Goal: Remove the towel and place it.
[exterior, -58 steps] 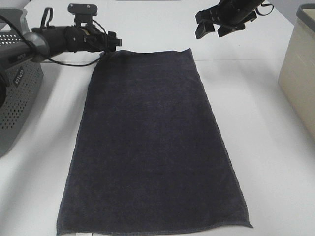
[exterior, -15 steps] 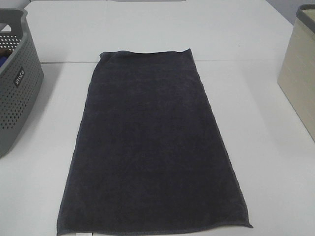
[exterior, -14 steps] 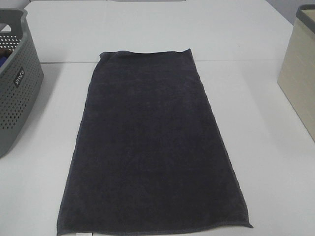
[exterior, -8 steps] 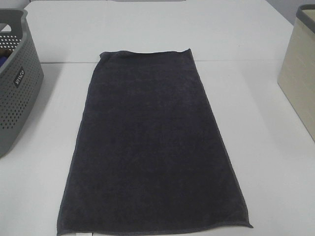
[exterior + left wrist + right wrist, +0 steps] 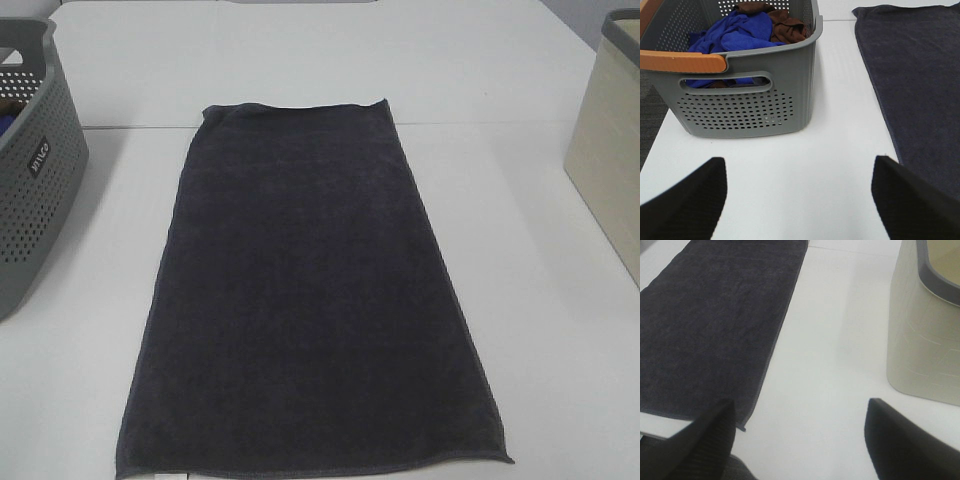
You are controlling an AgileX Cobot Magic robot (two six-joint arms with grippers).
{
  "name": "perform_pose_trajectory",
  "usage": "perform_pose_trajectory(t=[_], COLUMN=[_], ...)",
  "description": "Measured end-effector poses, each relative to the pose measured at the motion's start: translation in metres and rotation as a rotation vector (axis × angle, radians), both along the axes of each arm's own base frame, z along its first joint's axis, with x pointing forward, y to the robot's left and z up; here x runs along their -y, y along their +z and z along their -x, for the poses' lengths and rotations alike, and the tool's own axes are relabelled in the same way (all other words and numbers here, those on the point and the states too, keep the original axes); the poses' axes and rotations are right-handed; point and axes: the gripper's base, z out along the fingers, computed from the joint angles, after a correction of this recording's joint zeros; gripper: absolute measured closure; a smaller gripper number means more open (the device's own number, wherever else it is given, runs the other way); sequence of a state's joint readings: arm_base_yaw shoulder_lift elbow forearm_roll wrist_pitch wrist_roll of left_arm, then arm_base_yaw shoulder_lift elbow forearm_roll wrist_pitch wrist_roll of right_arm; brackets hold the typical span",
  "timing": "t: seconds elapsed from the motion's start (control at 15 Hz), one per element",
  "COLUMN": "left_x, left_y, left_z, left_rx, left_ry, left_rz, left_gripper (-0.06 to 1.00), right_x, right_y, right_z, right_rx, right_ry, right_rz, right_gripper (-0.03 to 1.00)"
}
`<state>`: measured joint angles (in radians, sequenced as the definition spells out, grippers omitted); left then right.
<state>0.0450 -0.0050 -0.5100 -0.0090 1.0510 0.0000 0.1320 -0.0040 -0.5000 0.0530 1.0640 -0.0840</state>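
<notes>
The towel (image 5: 305, 290) lies flat and spread full length on the white table (image 5: 540, 330), its long sides running away from the near table edge. It serves as the landmark here.

To its left, bare table separates its hemmed left edge from the grey perforated basket (image 5: 30, 170); the two are apart, with open white surface between them. In the left wrist view the basket (image 5: 747, 107) holds a blue cloth (image 5: 732, 32) and a brown cloth (image 5: 787, 25), and has an orange handle (image 5: 682, 61) on its rim. The left gripper (image 5: 799, 200) hangs over that bare strip with its jaws spread wide and nothing between them.

Beyond the towel's far edge the table continues bare. Its far left corner is slightly rumpled.

To the towel's right, a wider stretch of bare table reaches a beige bin (image 5: 608, 150) with a grey rim, well apart from the right hem. The right gripper (image 5: 800, 437) hovers above this stretch, jaws parted and empty.

A small white tag (image 5: 167, 475) shows at the towel's near left corner. The basket carries a small white label (image 5: 37, 158); its lettering is too small to read.
</notes>
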Motion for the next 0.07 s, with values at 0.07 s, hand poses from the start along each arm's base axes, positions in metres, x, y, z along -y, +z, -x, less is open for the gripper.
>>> perform_pose_trajectory(t=[0.07], left_x=[0.0000], left_y=[0.0000], left_z=[0.0000], left_rx=[0.000], left_ry=[0.000], left_rz=[0.000], left_gripper=[0.19], right_x=[0.0000], right_y=[0.0000], right_z=[0.0000], right_rx=[0.000], right_ry=[0.000], right_rz=[0.000], right_gripper=[0.26])
